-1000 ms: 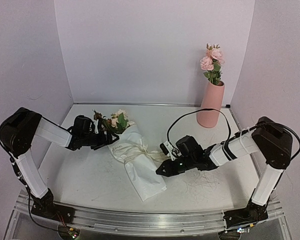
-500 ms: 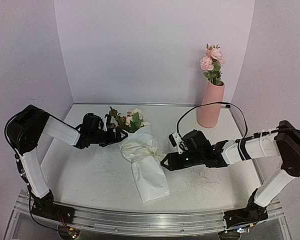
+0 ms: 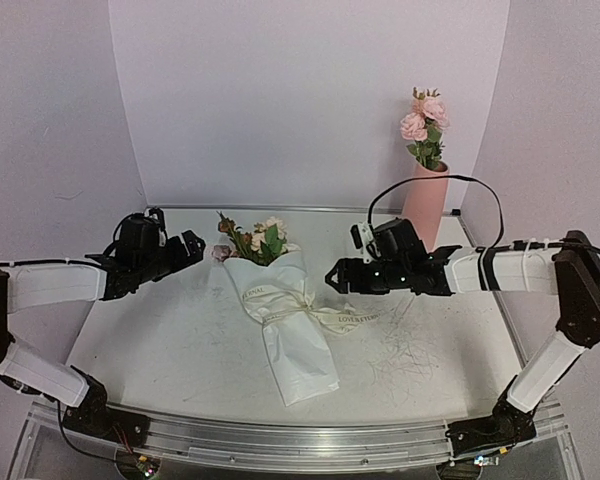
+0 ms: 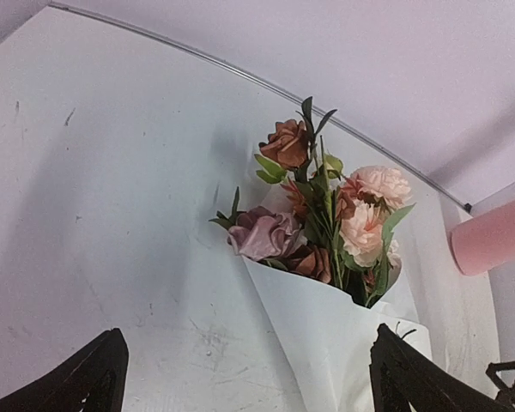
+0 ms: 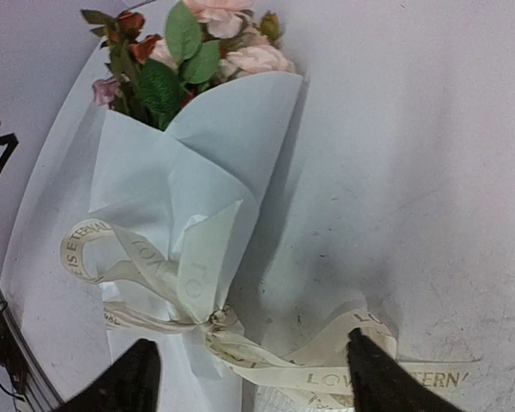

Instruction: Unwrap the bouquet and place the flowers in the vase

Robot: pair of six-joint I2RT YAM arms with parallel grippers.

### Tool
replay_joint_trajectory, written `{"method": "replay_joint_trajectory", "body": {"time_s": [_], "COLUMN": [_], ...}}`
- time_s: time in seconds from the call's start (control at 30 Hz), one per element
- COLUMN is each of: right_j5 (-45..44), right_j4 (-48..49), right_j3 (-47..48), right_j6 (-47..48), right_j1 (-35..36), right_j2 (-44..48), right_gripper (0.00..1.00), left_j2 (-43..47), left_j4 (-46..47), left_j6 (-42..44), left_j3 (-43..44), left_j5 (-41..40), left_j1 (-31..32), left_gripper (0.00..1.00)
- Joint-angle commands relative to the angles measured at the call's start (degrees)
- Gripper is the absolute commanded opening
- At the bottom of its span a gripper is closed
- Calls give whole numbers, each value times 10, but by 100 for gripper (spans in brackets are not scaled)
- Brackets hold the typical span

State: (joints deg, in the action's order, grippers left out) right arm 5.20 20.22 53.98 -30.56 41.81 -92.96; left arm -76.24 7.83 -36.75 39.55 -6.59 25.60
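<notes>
Right wrist view: the right claw (image 5: 253,378), released, hovers just behind the ribbon knot (image 5: 210,324). The bouquet (image 5: 189,172) runs lengthwise ahead of it, while the left claw (image 3: 187,245), also released, faces the flowers (image 4: 326,215).

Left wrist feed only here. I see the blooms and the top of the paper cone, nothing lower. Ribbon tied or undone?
Observer: Tied. The ribbon has a knot at the waist of the paper cone, with one loop and a long tail lying on the table.
Operator: Right gripper?
Observer: The right gripper is open and holds nothing. It is just right of the cone, and its wrist view looks down on that tail.
Operator: Vase empty? I only get its edge.
Observer: No. The vase stands upright at the back right with two pink roses in it.
</notes>
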Motion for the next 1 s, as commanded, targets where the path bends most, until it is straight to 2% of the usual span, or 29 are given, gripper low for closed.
{"method": "replay_joint_trajectory", "body": {"time_s": [0.0,0.13,0.23,0.4,0.47,0.63,0.97], "right_j5": [-46,-77,-125,-188,-204,-211,-216], "right_j4": [-55,-75,-121,-220,-244,-281,-312], "right_j3": [-9,-42,-45,-18,-19,-10,1], "right_j6": [-72,-115,-136,-151,-162,-184,-193], "right_j1": [-25,-49,-49,-49,-49,-49,-49], "right_j2": [-2,25,45,48,52,50,33], "right_gripper": [88,93,88,65,59,62,63], "left_j2": [21,5,2,-57,-91,-196,-382], "left_j4": [-64,-115,-127,-144,-153,-191,-309], "left_j6": [56,61,73,86,96,118,124], "left_j3": [-1,44,79,166,207,323,534], "left_j5": [8,38,4,-6,-19,-45,-46], "left_j1": [1,25,91,175,208,259,284], "left_gripper": [100,100,100,97,97,97,81]}}
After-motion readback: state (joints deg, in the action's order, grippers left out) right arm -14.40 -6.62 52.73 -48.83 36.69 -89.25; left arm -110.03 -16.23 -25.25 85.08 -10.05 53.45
